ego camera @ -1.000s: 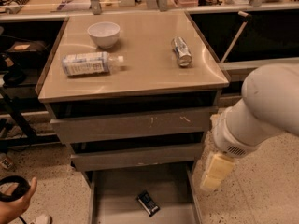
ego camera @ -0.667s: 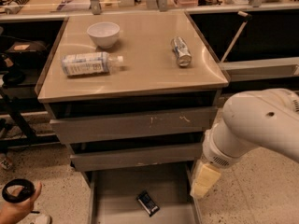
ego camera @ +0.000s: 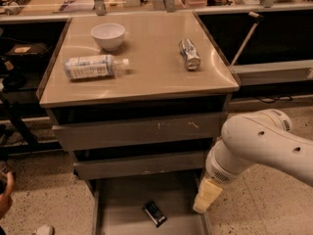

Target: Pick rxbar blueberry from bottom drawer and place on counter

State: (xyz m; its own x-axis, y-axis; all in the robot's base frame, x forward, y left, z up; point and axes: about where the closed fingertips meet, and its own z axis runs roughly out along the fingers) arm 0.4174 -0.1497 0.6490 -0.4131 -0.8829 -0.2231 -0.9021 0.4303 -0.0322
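Reach step: my gripper (ego camera: 206, 196) hangs at the right wall of the open bottom drawer (ego camera: 122, 204), open or closed I can't tell, rxbar blueberry (ego camera: 155, 213) flat on the drawer floor just left of it, ungrasped; next I'd shift left, descend, grip, then lift to the counter (ego camera: 146, 58).
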